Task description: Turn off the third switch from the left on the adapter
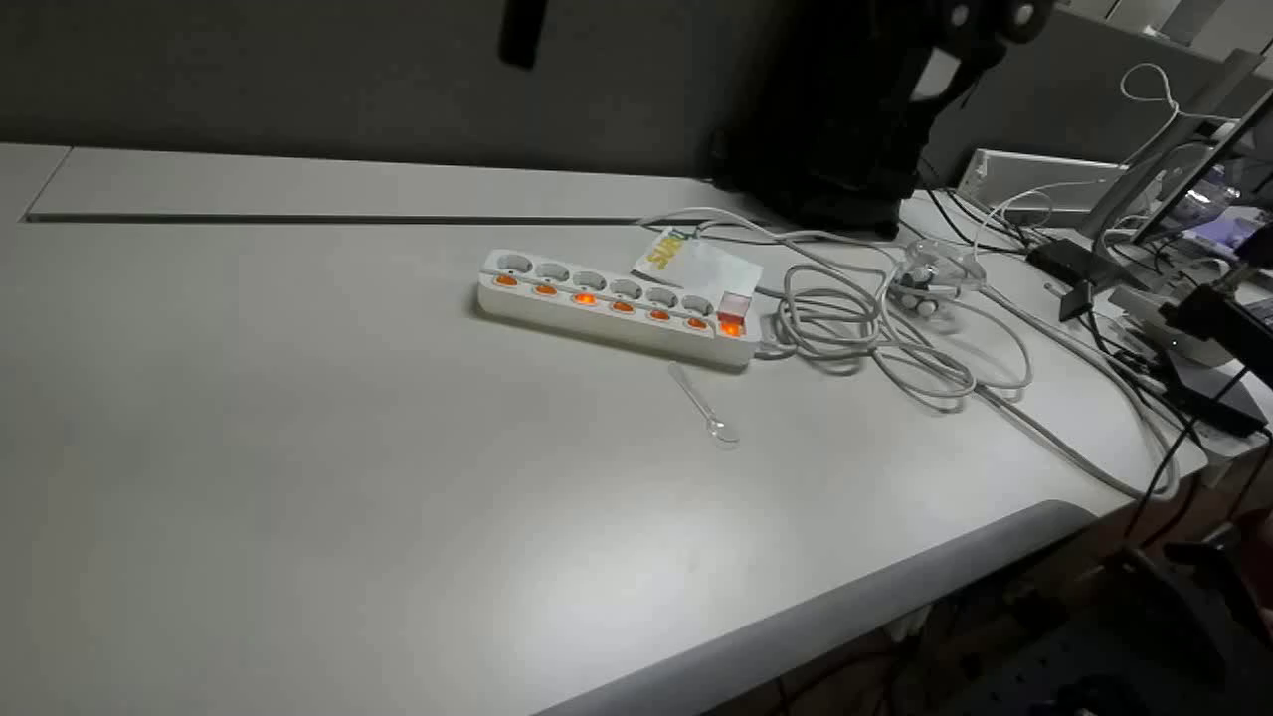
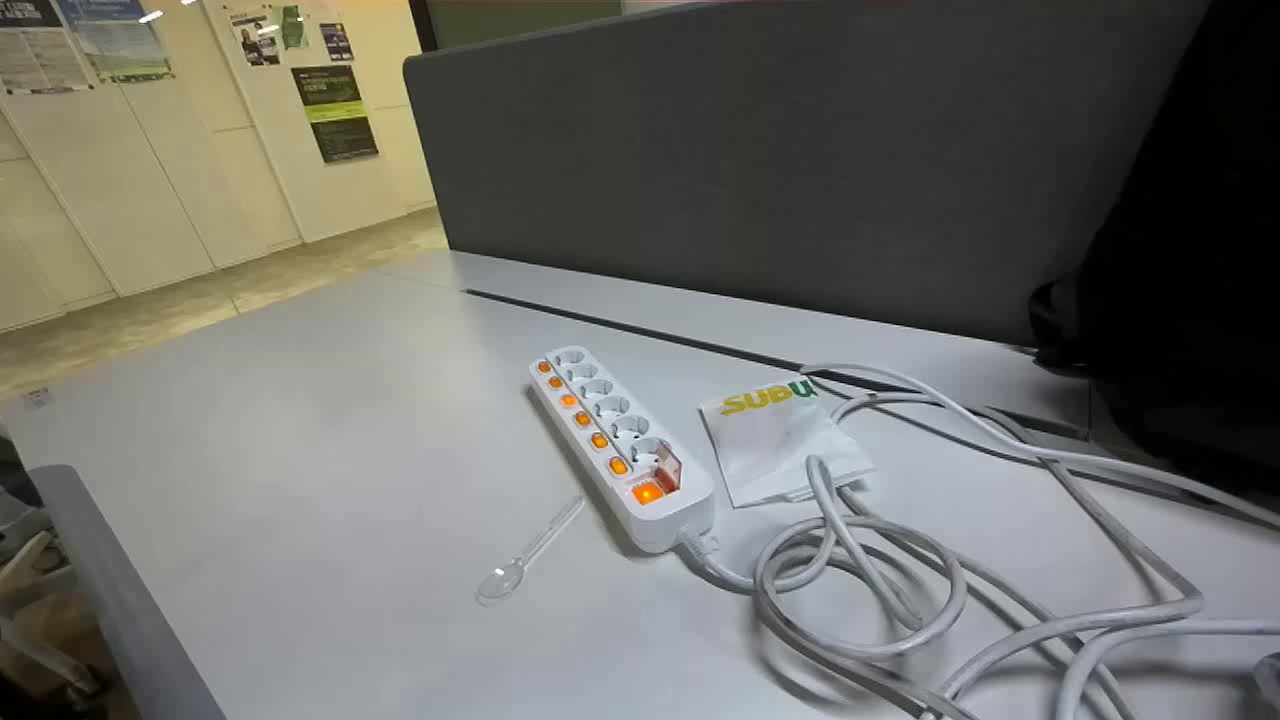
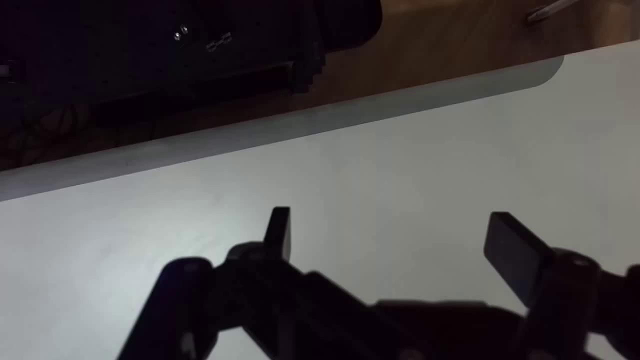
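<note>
The adapter is a white power strip lying on the desk, also seen in an exterior view. It has a row of sockets and several orange switches. The third switch from the left glows brighter than its neighbours; it also shows lit in an exterior view. A larger main switch under a raised red flap at the cable end glows too. My gripper is open and empty, with its fingers wide apart. In the wrist view it is over bare desk near the edge; the strip is out of that view.
A clear plastic spoon lies in front of the strip. A paper napkin lies behind it. Coiled white cable spreads from its cable end. A dark partition and a black bag stand at the back.
</note>
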{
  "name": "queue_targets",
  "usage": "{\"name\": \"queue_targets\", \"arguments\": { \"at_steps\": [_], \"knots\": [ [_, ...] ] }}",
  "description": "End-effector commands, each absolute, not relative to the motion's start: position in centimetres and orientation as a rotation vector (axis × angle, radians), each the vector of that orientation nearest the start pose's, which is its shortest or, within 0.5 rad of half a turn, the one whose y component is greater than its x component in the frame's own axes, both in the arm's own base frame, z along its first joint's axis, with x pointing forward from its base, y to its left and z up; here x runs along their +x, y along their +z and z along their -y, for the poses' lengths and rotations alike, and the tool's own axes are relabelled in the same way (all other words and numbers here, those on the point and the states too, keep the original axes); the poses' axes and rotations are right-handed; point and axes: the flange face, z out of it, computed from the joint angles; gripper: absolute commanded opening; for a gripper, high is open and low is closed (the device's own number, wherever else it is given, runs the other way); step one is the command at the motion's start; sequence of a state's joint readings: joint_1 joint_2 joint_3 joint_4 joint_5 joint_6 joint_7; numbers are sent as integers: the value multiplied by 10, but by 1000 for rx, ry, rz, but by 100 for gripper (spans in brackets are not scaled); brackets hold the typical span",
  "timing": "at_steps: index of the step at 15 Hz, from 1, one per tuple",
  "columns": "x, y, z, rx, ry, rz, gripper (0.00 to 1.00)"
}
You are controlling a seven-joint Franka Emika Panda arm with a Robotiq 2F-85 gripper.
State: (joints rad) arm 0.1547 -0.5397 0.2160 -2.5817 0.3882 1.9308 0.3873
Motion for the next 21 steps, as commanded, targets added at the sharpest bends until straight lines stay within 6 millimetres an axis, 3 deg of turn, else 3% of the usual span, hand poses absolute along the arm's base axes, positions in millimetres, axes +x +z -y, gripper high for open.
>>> {"name": "queue_targets", "arguments": {
  "at_steps": [1, 13, 16, 21],
  "knots": [
    [334, 427, -157, -2923, 282, -311, 100],
    [335, 427, -157, -2942, 255, -320, 100],
    [353, 423, -132, -3024, 87, -421, 100],
    [396, 423, -50, -3140, -254, -572, 100]
  ]
}}
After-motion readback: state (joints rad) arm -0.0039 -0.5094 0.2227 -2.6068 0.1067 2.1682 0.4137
